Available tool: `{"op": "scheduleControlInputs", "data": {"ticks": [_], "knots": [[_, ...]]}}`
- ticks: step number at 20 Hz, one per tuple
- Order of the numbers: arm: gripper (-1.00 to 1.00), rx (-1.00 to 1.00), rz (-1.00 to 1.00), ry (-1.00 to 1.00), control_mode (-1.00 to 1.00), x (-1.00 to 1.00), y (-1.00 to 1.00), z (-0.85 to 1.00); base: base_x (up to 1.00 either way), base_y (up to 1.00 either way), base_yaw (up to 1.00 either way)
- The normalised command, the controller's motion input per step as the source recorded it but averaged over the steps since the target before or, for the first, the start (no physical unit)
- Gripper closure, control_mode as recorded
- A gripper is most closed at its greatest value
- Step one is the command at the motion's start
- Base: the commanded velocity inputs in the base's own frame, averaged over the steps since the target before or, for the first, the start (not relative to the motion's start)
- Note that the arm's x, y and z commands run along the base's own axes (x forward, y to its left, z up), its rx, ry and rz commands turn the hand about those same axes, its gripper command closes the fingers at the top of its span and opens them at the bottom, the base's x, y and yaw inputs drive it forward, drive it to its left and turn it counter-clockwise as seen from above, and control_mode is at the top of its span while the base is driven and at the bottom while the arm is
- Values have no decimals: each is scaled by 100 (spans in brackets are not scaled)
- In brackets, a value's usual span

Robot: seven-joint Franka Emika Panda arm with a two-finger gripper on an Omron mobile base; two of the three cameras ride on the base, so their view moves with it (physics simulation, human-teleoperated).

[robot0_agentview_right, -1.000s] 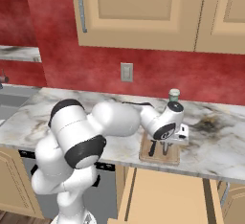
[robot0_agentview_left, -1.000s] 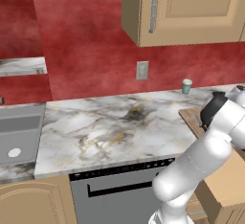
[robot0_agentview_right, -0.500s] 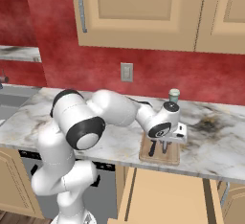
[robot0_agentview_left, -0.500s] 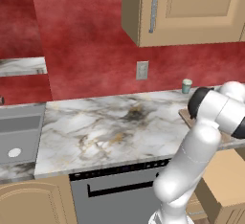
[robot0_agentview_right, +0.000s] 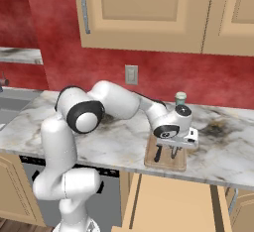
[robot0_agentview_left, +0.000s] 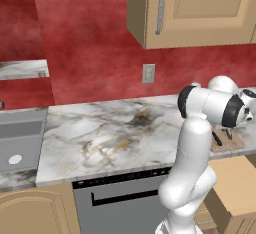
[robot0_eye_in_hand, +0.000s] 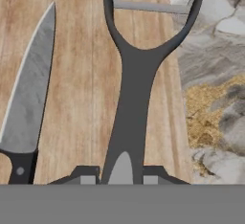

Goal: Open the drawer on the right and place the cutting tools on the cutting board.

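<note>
The light wooden cutting board [robot0_agentview_right: 151, 160] lies on the marble counter, right of the middle. The black-handled knife [robot0_eye_in_hand: 29, 91] rests flat on it, also seen as the knife [robot0_agentview_right: 158, 153]. Beside it lies the dark peeler [robot0_eye_in_hand: 134, 89] with its metal head pointing away from me. My gripper [robot0_eye_in_hand: 121, 174] is low over the board [robot0_eye_in_hand: 81, 46], shut on the end of the peeler's handle. In the right base view the gripper [robot0_agentview_right: 174, 147] hangs over the peeler [robot0_agentview_right: 173, 152]. The drawer [robot0_agentview_right: 168, 201] below stands pulled out, its tan box showing nothing inside.
A small cup [robot0_agentview_right: 180, 98] stands at the back of the counter behind the board. The dishwasher front [robot0_agentview_left: 120, 203] is under the counter at the middle, the sink [robot0_agentview_left: 17, 143] at the far left. Upper cabinets [robot0_agentview_right: 149, 8] hang above.
The arm's upper links have swung round while the hand stayed low over the board. The peeler is still between the fingers, and the knife has not moved.
</note>
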Motion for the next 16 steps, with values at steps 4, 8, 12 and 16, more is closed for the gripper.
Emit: {"op": "scheduleControlInputs", "data": {"ticks": [4,8,12,16], "knots": [[-100,0,0,0,-100,0,0,0,0,0,0],[-100,0,3,0,-100,0,0,0,0,0,0],[-100,0,0,0,-100,-5,10,0,0,0,0],[-100,0,0,-4,-100,-23,21,5,0,0,0]]}}
